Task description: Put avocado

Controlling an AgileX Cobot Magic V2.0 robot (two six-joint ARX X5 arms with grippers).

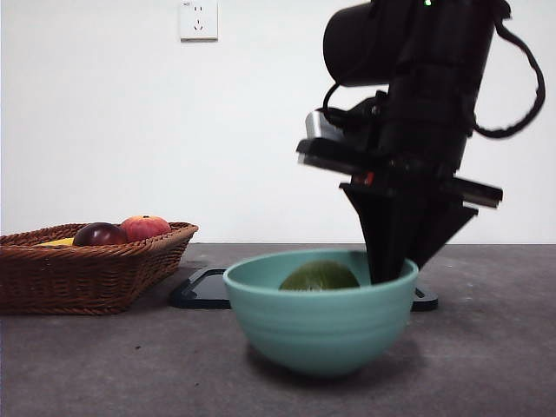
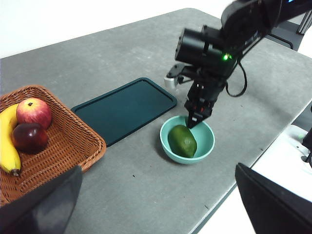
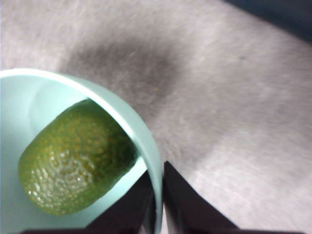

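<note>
One avocado (image 2: 183,141), one teal bowl (image 2: 204,146), one dark tray (image 2: 124,109), one wicker basket (image 2: 73,144), one banana (image 2: 7,141), one red apple (image 2: 33,112), one maroon plum (image 2: 29,137).

Even, soft light fills all three views, and the white wall in the front view is bright almost to washing out, so the black right gripper (image 1: 393,261) reads as a flat silhouette with little surface detail. Directly beneath that pincer, the rounded teal ceramic bowl (image 1: 321,317) casts a soft, diffuse shadow on the grey matte tabletop (image 1: 486,347). In the right wrist view the tabletop beyond the pincer is blurred, while the pebbled dark green avocado (image 3: 78,158) beside it carries small glints.
</note>
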